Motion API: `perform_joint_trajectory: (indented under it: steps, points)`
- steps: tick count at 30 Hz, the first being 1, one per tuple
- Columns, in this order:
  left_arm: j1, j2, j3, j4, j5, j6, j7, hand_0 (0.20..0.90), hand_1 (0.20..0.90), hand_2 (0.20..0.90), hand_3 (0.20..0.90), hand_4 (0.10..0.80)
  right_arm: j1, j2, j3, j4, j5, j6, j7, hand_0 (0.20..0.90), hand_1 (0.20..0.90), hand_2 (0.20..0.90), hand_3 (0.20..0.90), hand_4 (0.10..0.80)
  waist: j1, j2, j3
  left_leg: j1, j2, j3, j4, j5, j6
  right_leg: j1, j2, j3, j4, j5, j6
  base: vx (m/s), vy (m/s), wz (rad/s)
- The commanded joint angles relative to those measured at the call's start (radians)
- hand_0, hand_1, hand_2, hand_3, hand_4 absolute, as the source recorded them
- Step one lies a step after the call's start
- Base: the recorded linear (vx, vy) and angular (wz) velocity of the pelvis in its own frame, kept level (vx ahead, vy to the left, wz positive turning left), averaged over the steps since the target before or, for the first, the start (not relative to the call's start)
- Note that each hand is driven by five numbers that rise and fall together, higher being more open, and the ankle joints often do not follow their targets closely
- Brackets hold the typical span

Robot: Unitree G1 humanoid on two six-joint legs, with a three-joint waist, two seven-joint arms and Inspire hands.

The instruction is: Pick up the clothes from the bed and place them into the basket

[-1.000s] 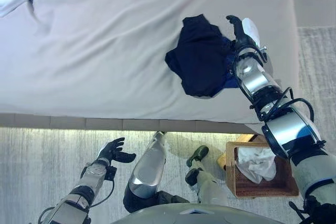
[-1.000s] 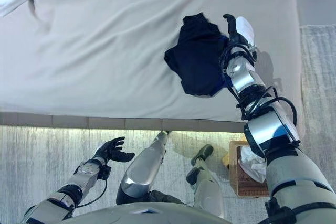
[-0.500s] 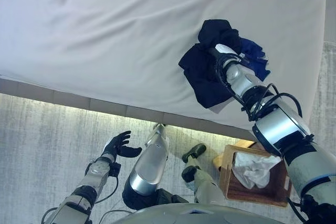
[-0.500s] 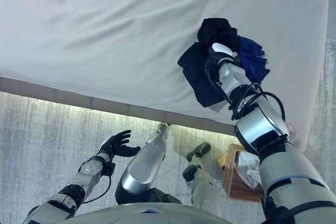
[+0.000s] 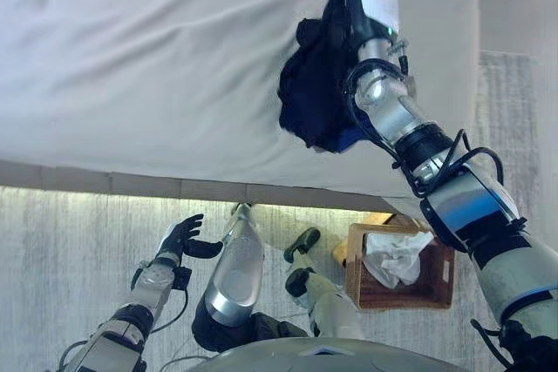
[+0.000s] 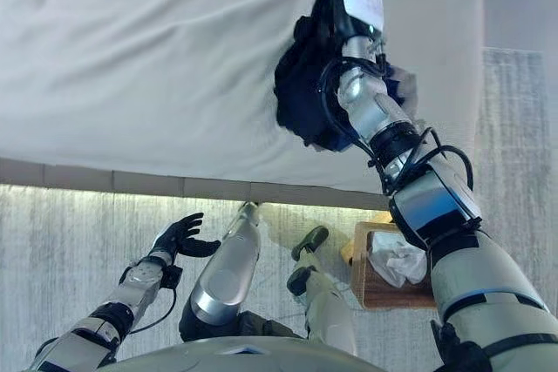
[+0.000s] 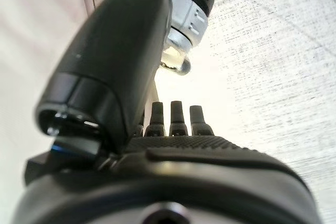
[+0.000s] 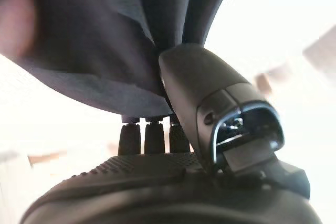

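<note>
Dark navy clothes (image 5: pixel 309 93) hang bunched from my right hand (image 5: pixel 347 8), raised over the right part of the pale bed (image 5: pixel 131 67). In the right wrist view the thumb (image 8: pixel 205 98) and fingers pinch the dark cloth (image 8: pixel 94 40). A brown basket (image 5: pixel 440 289) stands on the floor by the bed's near right corner, below my right arm. A white cloth (image 5: pixel 392 259) lies in it. My left hand (image 5: pixel 181 237) is open and empty, low over the floor at the lower left; its fingers (image 7: pixel 170 119) are straight.
The bed's near edge (image 5: pixel 131 182) runs across the view, with grey carpet (image 5: pixel 70 259) in front of it. More carpet (image 5: pixel 514 111) lies to the right of the bed.
My right hand has closed on the dark clothes, bunched them and lifted them off the sheet. The camera has shifted. My left hand has stayed low and open.
</note>
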Motion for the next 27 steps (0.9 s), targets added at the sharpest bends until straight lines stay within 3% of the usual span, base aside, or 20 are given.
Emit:
perform_joint_trajectory:
  steps: [1,7,17,21,27]
  points:
    - [0.109,-0.011,-0.013,0.039,0.061,-0.023,0.009,0.900,0.900,0.900,0.900,0.800,-0.025,-0.166,-0.110,-0.227,-0.082,-0.067,-0.207,0.300,0.300,0.300,0.200,0.100,-0.085,0.013,-0.136,0.096,-0.016,0.042,-0.092,-0.068,0.105,0.042,-0.010,0.051,0.097,-0.056,0.026,0.027,-0.027,-0.22]
    - [0.112,-0.013,-0.008,0.059,0.134,0.034,-0.009,0.900,0.900,0.900,0.900,0.800,0.103,-0.316,-0.217,-0.433,-0.061,-0.044,-0.227,0.300,0.300,0.300,0.200,0.100,-0.200,0.020,-0.268,0.208,-0.002,0.113,-0.107,-0.106,0.116,0.093,0.000,0.119,0.088,-0.072,0.017,0.061,-0.044,-0.33]
    - [0.078,-0.064,-0.026,0.071,0.157,0.096,-0.039,0.900,0.900,0.900,0.900,0.800,0.162,-0.479,-0.325,-0.473,0.000,-0.087,-0.243,0.300,0.300,0.300,0.200,0.100,-0.313,0.040,-0.382,0.313,0.015,0.200,-0.124,-0.134,0.107,0.156,0.031,0.204,0.071,-0.096,-0.010,0.023,-0.031,-0.45]
    - [0.080,-0.088,-0.033,0.077,0.163,0.103,-0.060,0.900,0.900,0.900,0.900,0.800,0.158,-0.542,-0.349,-0.422,0.074,-0.073,-0.150,0.300,0.300,0.300,0.200,0.100,-0.335,0.041,-0.407,0.337,0.022,0.229,-0.119,-0.141,0.092,0.183,0.039,0.215,0.050,-0.097,-0.018,0.016,-0.082,-0.31]
    - [0.102,-0.107,-0.029,0.101,0.180,0.112,-0.064,0.900,0.900,0.900,0.900,0.800,0.198,-0.561,-0.368,-0.351,0.181,-0.058,0.006,0.300,0.300,0.300,0.200,0.100,-0.352,0.040,-0.413,0.344,0.033,0.253,-0.098,-0.145,0.074,0.199,0.048,0.224,0.034,-0.096,-0.031,-0.005,-0.090,-0.22]
